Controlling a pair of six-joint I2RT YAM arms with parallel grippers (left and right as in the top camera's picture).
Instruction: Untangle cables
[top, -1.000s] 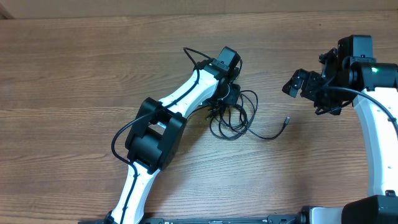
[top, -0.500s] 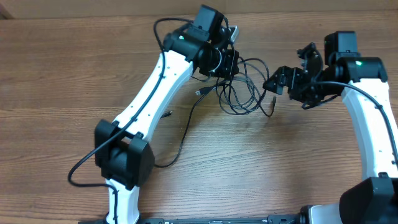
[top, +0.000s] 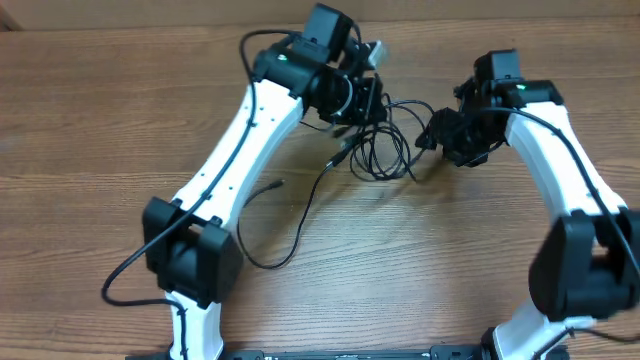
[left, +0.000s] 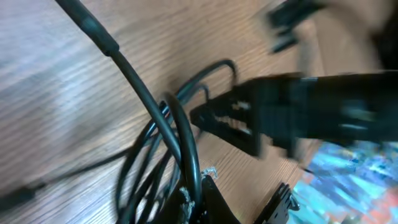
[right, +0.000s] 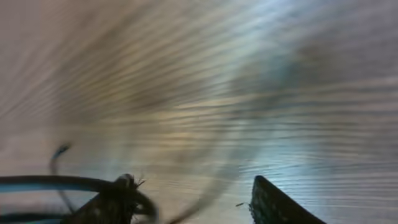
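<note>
Two claws face each other at the far middle of the surface (top: 90, 130). Clamped shut, the left claw (top: 360, 100) grips the looped cables (top: 383, 152); one strand trails leftward overhead. Only the blurred right wrist view shows the right claw (top: 435, 132) fingers (right: 273, 202) apart.

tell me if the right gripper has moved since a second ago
Yes. In the overhead view the right gripper has shifted left across the table, ending right beside the cables.
</note>
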